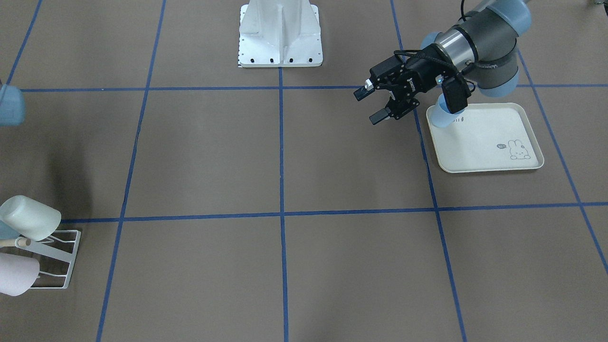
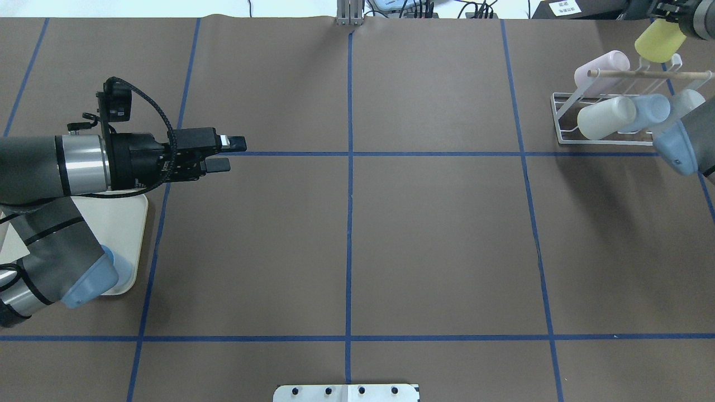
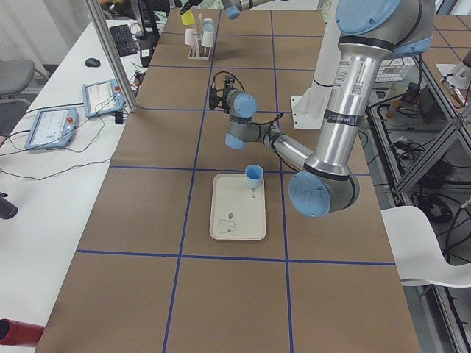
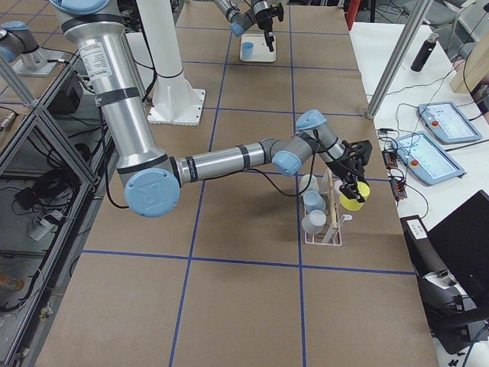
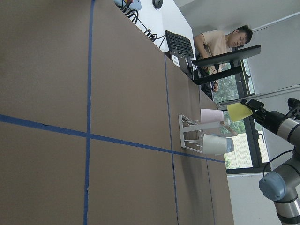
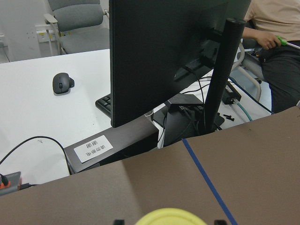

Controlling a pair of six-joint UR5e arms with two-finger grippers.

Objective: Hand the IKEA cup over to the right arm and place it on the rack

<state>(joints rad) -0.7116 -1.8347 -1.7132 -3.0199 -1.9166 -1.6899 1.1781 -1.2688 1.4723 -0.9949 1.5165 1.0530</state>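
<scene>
In the front-facing view, the left gripper (image 1: 368, 106) was seen spread open and empty beside the tray (image 1: 489, 164). In the exterior right view, the yellow cup (image 4: 352, 200) was held clamped by the right gripper (image 4: 351, 185), close by the rack (image 4: 324, 238).

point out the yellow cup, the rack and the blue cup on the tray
yellow cup (image 2: 659, 42), overhead view, on its side wall
rack (image 2: 620, 73), overhead view, on its wooden dowel
blue cup (image 3: 254, 178), left side view, on its outer wall
</scene>
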